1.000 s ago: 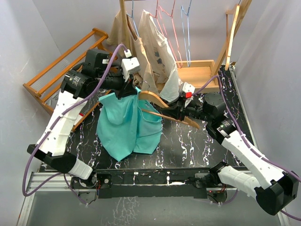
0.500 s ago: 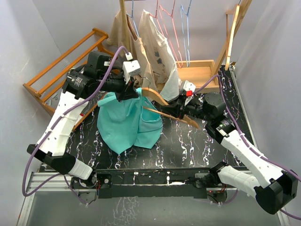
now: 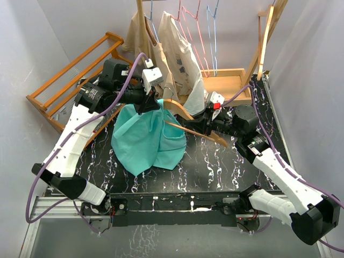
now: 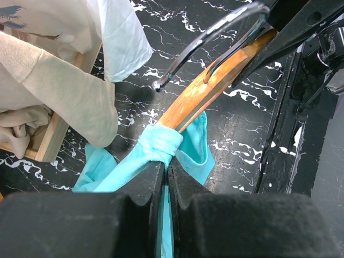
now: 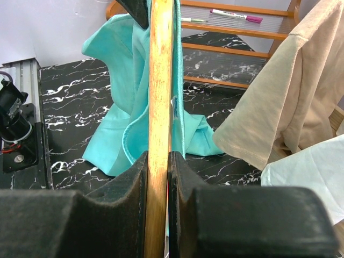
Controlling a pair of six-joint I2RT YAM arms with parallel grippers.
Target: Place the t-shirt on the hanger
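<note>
The left gripper (image 3: 147,105) is clenched on a bunched fold of the t-shirt (image 3: 146,138), right at one end of the hanger (image 3: 181,112). The right gripper (image 3: 206,124) grasps the hanger's wooden bar, holding it above the middle of the table (image 3: 215,164). The rest of the shirt hangs down toward the table's left half.

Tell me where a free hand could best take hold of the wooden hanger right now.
Probably the metal hook. It stands bare off the hanger, while the left gripper pinches the t-shirt bunched over one end and the right gripper clamps the wood further along. Come from the side facing the beige shirts, away from both grippers.
</note>
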